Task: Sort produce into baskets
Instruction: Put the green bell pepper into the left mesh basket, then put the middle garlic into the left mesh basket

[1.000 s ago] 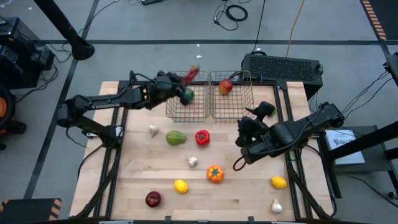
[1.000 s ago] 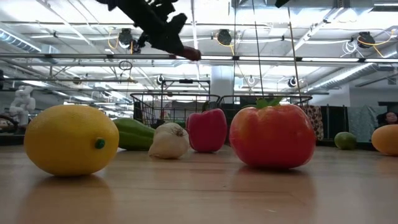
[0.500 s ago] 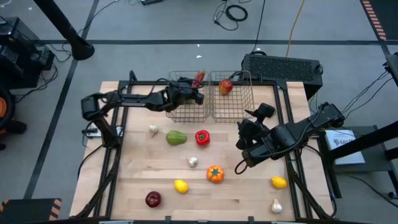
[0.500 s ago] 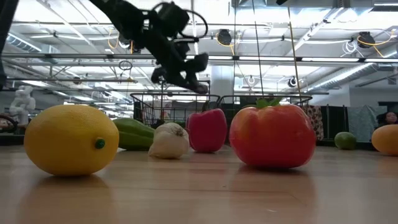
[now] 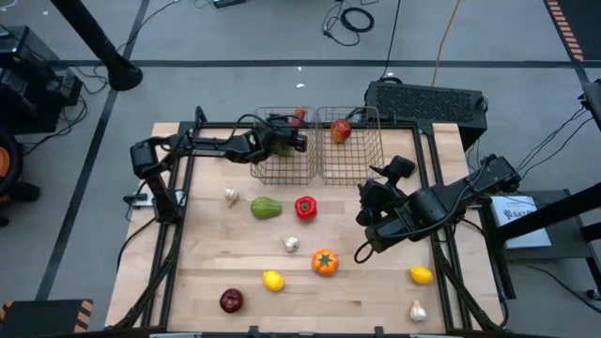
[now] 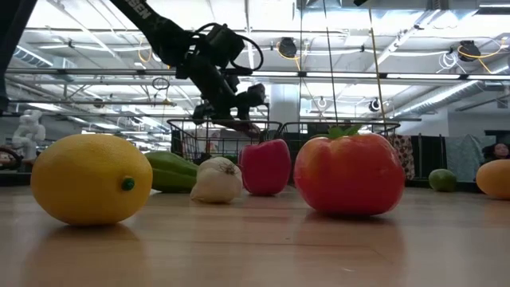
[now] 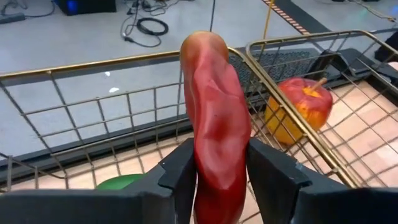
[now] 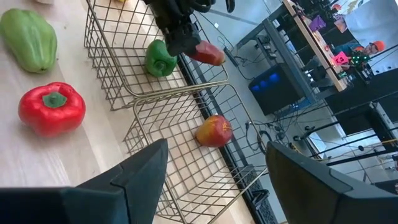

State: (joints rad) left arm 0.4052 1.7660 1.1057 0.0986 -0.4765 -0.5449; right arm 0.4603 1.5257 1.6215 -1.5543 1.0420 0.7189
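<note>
Two baskets stood side by side at the worktop's far edge; the left pincer (image 5: 299,143) hung over the left basket (image 5: 285,167), clamping the red chilli (image 7: 214,124) lengthwise, long axis pointing away, while the right pincer (image 5: 379,192) waited wide, empty, near the right basket (image 5: 352,160)

Red chilli (image 7: 214,130) pinched upright between the left gripper (image 7: 217,177) fingers, wire basket (image 7: 93,93) rim behind, green pepper (image 7: 121,182) below, apple (image 7: 298,109) in the neighbouring basket (image 7: 348,81)
</note>
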